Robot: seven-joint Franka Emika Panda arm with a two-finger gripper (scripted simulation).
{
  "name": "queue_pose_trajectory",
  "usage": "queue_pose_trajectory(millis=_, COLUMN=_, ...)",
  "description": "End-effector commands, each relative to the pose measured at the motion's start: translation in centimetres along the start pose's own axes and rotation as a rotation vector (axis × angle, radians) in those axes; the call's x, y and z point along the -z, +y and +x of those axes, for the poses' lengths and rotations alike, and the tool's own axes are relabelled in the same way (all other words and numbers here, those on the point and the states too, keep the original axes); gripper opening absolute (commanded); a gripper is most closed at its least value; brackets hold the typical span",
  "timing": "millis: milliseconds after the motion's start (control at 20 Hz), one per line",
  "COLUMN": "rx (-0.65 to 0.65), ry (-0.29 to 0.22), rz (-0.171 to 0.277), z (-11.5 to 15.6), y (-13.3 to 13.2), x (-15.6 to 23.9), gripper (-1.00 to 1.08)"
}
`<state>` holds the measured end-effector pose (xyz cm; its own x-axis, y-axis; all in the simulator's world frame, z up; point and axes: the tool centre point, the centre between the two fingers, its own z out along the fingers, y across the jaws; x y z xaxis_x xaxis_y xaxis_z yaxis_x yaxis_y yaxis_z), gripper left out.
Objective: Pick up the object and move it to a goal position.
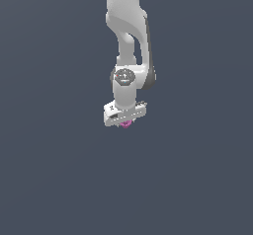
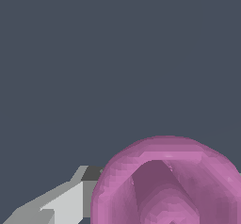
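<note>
In the exterior view the white arm hangs down in the middle of the picture, and its gripper [image 1: 125, 122] ends in a white bar. The object [image 1: 127, 124], a tiny magenta-pink rounded item, peeks out just under that bar, where the fingers are hidden. In the wrist view the object [image 2: 164, 183] looms large and close, rounded with a hollow middle. One grey-white finger [image 2: 66, 202] presses against its side; the other finger is out of view. The gripper appears shut on the object.
Plain dark grey-blue ground fills both views, with no other objects, edges or markers showing.
</note>
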<state>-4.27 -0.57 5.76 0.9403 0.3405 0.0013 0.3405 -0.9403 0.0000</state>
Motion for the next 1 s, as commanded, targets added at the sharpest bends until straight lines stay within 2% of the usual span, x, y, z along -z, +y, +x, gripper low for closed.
queue_pose_trajectory(millis=0, rx=0.0, ry=0.0, rz=0.0, z=0.8, y=1.5, x=0.6, gripper=-1.0)
queue_pose_trajectory(millis=500, rx=0.0, ry=0.0, rz=0.0, z=4.5, y=8.3, x=3.4, gripper=-1.0)
queue_pose_trajectory(millis=950, rx=0.0, ry=-0.001, rz=0.0, z=7.4, y=13.2, x=5.4, gripper=-1.0)
